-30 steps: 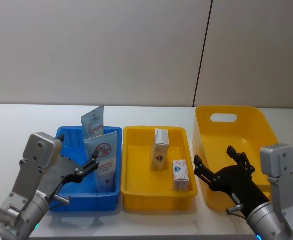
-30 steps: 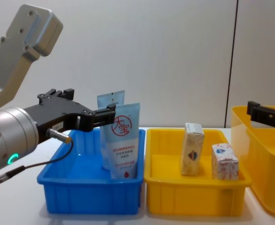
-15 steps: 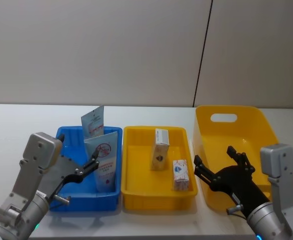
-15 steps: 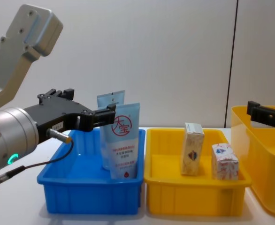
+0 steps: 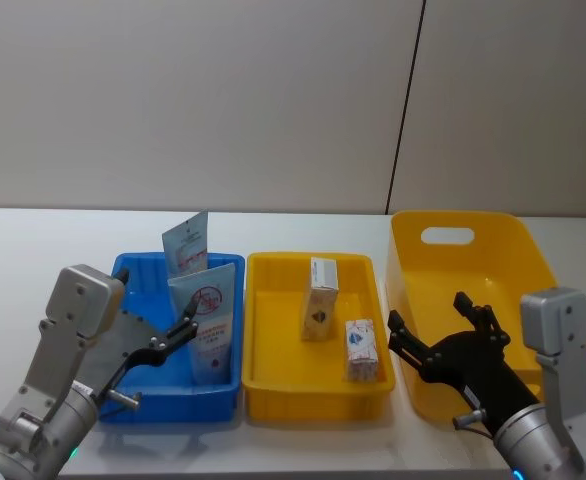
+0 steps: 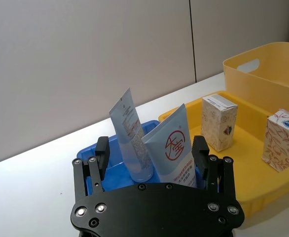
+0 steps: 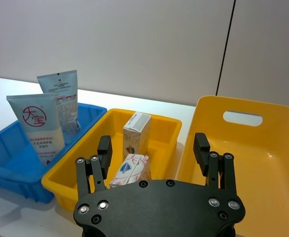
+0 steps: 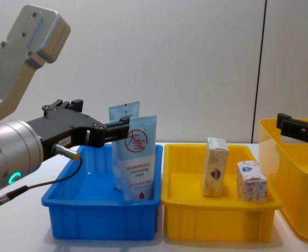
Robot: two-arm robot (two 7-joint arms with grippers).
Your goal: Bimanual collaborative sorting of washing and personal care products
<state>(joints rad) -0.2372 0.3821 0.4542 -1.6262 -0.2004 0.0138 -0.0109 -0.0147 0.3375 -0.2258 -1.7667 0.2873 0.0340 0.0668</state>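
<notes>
Grippers on both arms stand wide open and hold nothing. The left gripper (image 5: 185, 330) reaches over the blue bin (image 5: 133, 264), its jaws spread well apart. Its fingertips are just beside the upper left edge of the wide tube (image 5: 209, 320); whether they touch it cannot be told. That tube, pale blue with a red round logo, stands upright against the bin's right wall. The narrow tube (image 5: 186, 243) stands behind it, leaning toward the bin's back rim.

The right gripper (image 5: 426, 310) hangs over the near left part of the yellow tub (image 5: 518, 250), fingers spread as far apart, touching none of the packs. Between bin and tub sits the yellow tray (image 5: 313, 402). In it the cream carton (image 5: 320, 298) stands upright near the middle. The small carton (image 5: 361, 348), white with red and blue print, stands nearer the front right corner, apart from the cream one. All three containers rest side by side on the white table (image 5: 33, 250).
</notes>
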